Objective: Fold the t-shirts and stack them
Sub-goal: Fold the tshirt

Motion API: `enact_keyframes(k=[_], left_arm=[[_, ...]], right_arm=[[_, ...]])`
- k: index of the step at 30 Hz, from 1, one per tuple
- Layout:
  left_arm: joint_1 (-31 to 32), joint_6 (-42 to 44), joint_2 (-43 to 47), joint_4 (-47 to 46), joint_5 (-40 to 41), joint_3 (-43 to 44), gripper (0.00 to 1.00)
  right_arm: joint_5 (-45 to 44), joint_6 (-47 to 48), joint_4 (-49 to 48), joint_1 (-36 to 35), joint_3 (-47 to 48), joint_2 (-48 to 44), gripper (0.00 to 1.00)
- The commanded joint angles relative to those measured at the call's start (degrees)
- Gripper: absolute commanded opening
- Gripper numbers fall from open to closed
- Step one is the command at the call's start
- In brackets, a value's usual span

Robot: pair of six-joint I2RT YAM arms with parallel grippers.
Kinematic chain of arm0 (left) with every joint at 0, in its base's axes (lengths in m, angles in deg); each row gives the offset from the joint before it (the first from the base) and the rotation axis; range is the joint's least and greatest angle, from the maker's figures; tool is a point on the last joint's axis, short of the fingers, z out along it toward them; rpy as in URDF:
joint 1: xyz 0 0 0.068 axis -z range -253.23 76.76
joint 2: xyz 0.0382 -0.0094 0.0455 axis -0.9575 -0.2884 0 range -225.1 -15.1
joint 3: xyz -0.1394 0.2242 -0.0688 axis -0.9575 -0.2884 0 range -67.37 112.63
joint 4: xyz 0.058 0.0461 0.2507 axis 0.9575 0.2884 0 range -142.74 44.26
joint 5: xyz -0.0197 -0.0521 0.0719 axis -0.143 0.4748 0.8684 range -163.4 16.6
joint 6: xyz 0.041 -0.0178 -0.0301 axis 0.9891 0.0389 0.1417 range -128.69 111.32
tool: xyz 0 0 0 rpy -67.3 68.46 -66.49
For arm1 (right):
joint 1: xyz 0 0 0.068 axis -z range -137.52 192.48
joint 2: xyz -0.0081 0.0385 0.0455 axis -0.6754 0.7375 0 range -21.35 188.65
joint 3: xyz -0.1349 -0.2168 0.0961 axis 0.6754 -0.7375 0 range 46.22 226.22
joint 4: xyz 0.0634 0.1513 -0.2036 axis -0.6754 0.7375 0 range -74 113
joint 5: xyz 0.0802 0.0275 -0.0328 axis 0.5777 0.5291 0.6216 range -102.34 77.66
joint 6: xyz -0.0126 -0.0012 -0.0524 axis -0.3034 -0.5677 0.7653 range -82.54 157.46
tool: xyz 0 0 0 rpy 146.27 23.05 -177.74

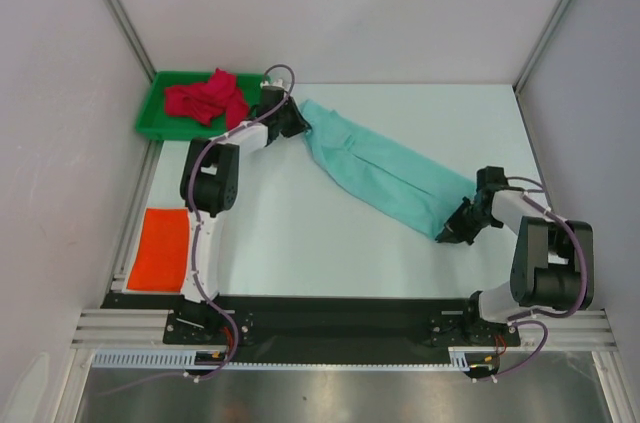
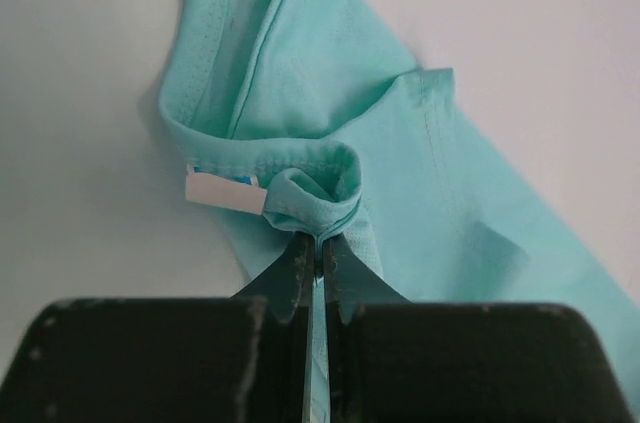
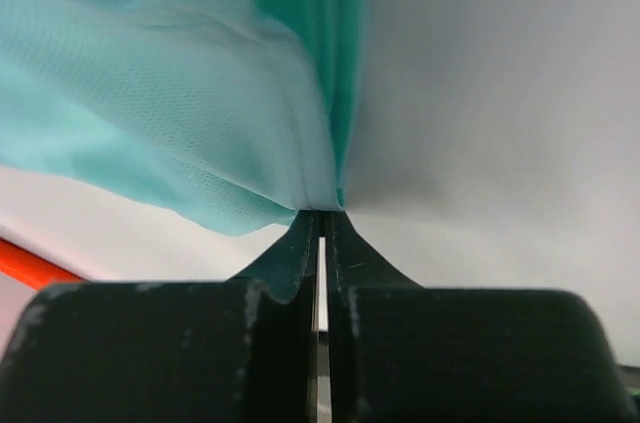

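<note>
Stretching diagonally across the tabletop (image 1: 300, 243), the mint shirt (image 1: 385, 173) is pinched at its collar by the clamped left gripper (image 1: 296, 122) and at its other end by the clamped right gripper (image 1: 449, 233).

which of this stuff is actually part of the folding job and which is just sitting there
Part of the job:
- mint green t-shirt, stretched between the left gripper and right gripper, both shut on it
- red t-shirt, crumpled in the green tray
- orange t-shirt, flat beside the left arm

Just lying about:
- green tray, only holding the red shirt
- table
</note>
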Motion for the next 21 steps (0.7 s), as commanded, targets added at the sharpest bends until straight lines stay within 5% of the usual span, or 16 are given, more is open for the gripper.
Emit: enact_keyframes(k=[1,9,17,21], left_arm=[[1.95,1.10,-4.92,-3.47,-1.79,8.46,0.00],[3.01,-0.22,-15.92,-6.11,-1.45,28.24,0.00],[0.91,0.31,-14.25,-10.77,0.14,25.80,0.04],[-0.94,4.33,-12.85,-9.98,-0.74,25.00,0.18]], right_arm=[[0.58,-4.08,5.51,-6.38,-2.43,-2.59,0.00],[2.78,-16.48,-1.34,-28.50,-6.12,-5.23,0.00],[2.43,-29.65,-15.39,-47.69,-3.14,1.79,0.00],[0.59,-34.40,-22.25,-55.25,1.60,7.33,0.03]])
